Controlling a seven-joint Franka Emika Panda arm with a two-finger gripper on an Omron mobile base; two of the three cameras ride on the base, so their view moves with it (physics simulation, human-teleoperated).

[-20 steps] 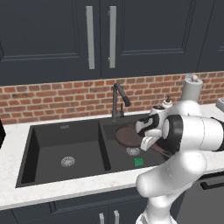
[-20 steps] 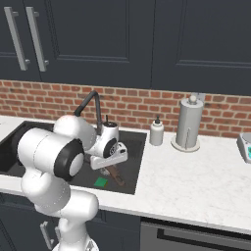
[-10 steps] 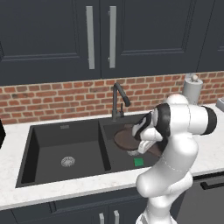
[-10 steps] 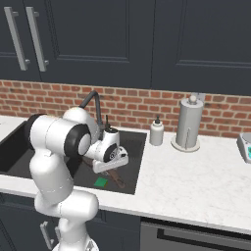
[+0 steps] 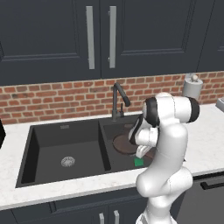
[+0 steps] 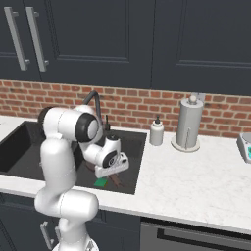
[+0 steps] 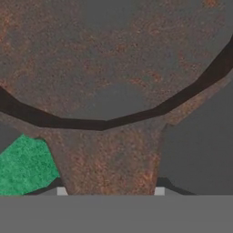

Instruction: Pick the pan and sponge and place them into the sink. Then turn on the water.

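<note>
Gripper point(image 6: 113, 171) low over pan point(image 7: 113, 59), sponge point(image 7: 25, 166) beside; no writing legible.

The pan point(image 7: 113, 59) looks rough and rust-mottled inside with a dark matt rim, the sponge point(image 7: 25, 166) a grainy green, the sink point(image 5: 48, 144) matt black, and the counter point(image 6: 196, 181) smooth pale marble.
</note>
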